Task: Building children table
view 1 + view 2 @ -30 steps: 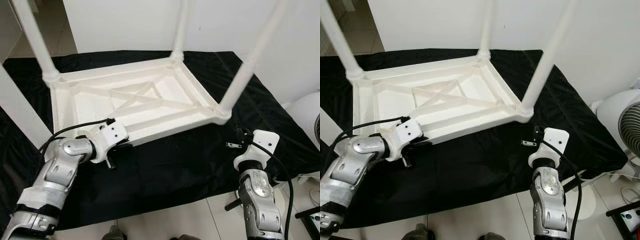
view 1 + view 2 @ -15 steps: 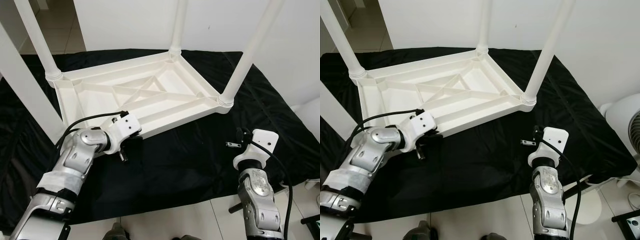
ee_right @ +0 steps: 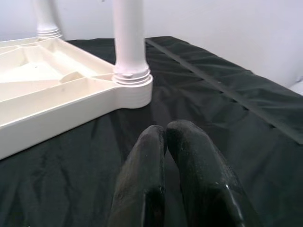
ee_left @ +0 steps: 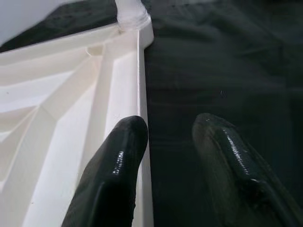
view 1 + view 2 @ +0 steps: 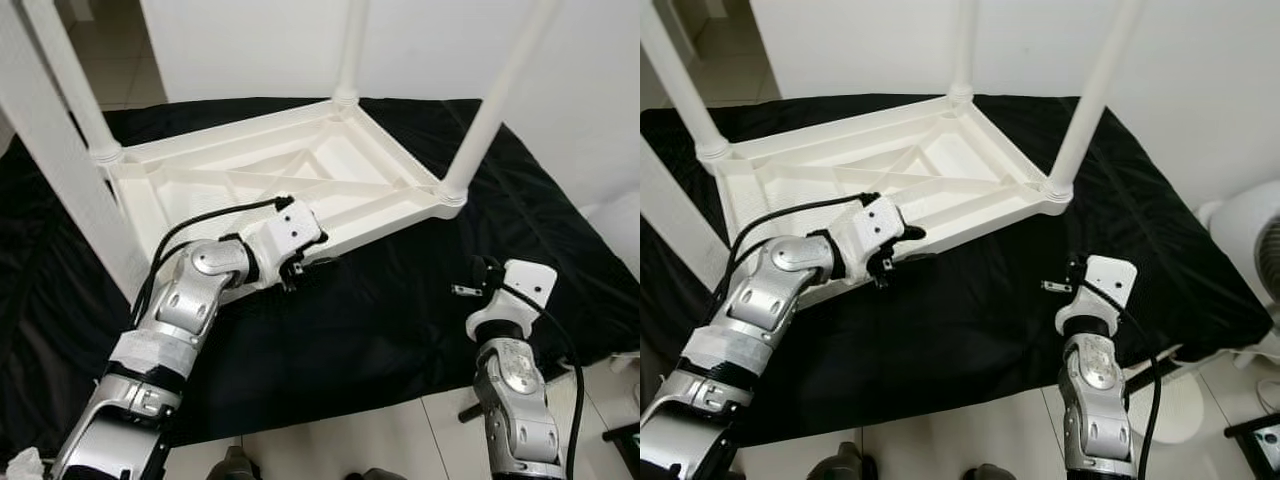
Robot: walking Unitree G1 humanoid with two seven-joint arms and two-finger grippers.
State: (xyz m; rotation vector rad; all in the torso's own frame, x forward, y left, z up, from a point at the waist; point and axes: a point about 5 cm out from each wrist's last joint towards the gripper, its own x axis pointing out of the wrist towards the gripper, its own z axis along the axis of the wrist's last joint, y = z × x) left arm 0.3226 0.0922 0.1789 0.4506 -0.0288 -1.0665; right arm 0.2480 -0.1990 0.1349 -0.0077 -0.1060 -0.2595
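Straddling the Frame Edge

Lying upside down on the black cloth, the white table has its legs pointing up. The left gripper sits parted across the table's near rim, one finger inside, gripping nothing. Right of the table, the right gripper rests closed and empty. Closing askew could slip off the rim and tilt the table.

Upturned table: 4 legs cut off by top edge, tops unseen. Near-left corner hidden behind left arm. White round object at 3 o'clock cropped by edge, unidentifiable. Black cloth runs past left edge.
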